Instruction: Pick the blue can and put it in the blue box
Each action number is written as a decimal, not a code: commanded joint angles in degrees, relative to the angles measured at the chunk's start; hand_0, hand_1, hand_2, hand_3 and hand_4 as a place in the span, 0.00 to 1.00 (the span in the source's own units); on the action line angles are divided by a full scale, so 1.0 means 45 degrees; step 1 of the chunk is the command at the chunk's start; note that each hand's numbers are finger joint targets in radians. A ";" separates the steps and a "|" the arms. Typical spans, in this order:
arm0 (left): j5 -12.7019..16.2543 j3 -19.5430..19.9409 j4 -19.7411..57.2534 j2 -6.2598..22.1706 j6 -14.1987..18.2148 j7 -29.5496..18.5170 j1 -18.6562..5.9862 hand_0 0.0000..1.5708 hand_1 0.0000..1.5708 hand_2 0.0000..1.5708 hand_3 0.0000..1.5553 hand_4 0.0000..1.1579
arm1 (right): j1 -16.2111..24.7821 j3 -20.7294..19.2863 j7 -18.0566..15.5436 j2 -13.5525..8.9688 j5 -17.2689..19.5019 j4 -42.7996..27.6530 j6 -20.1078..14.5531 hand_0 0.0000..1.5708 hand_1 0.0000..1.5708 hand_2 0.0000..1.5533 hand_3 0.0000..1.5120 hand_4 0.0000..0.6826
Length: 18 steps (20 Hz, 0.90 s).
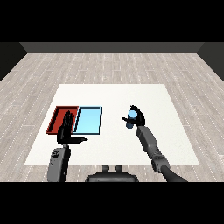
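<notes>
The blue can (130, 116) stands right of the table's middle, and my right hand (137, 115) is curled round it, with fingers and thumb wrapping its sides. The light blue tray (88, 120) lies to the left of the can, some way off, beside the red tray (59, 116). My left hand (66, 130) hovers over the near edge of the red tray, fingers straight and thumb sticking out to the right, holding nothing.
The two trays sit side by side on the left half of the white table (113, 96). Bare table surface lies between the blue tray and the can. A wooden floor surrounds the table.
</notes>
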 commanded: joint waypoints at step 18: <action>-0.1061 -0.1135 0.0040 -0.0595 0.0336 -0.0218 0.0126 0.00 0.00 0.00 0.00 0.00 | 0.0399 0.3147 0.3076 0.0369 0.0939 -0.5714 -0.1965 0.92 0.92 0.95 0.95 0.92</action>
